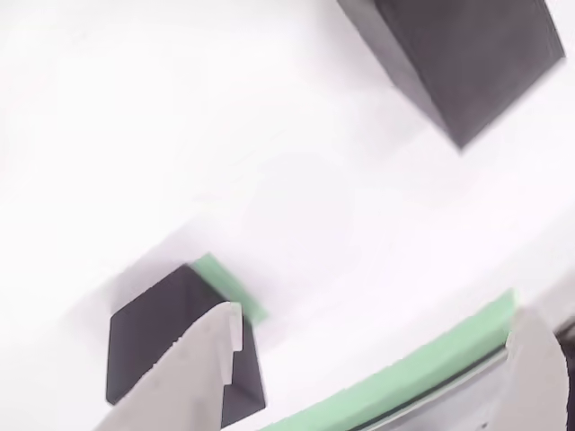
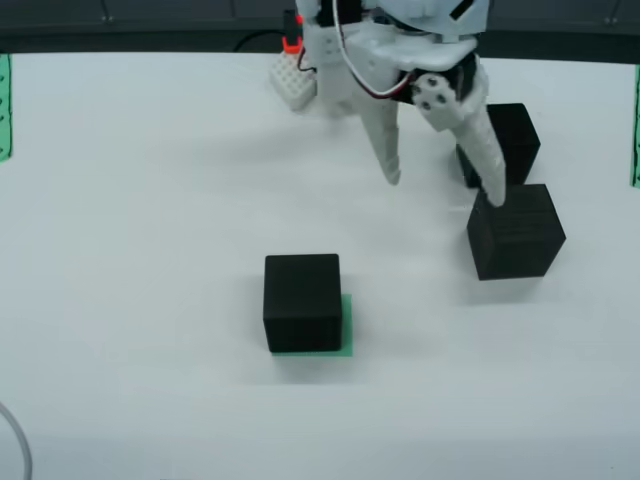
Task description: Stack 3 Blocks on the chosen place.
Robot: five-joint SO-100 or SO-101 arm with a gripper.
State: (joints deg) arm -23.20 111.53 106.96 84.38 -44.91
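A black block [image 2: 302, 302] sits on the chosen place, a green striped patch [image 2: 346, 330] that peeks out at its right and bottom edges. Two more blocks stand to the right, one nearer [image 2: 515, 232] and one behind it [image 2: 512, 138]. My gripper [image 2: 443, 185] hangs open above the table, its right fingertip [image 2: 495, 195] at the nearer right block's top left edge, with nothing between the fingers. In the wrist view the gripper [image 1: 382, 323] is open; the block [image 1: 171, 341] on the green patch [image 1: 229, 283] lies behind the left finger [image 1: 193, 373], and another block [image 1: 467, 54] is top right.
Green striped strips run along the table's left edge [image 2: 3, 105] and right edge [image 2: 636, 125]; one strip [image 1: 422, 368] on a metal rail crosses the wrist view's bottom. A small white part [image 2: 295, 80] sits by the arm's base. A cable [image 2: 15, 445] curls at lower left.
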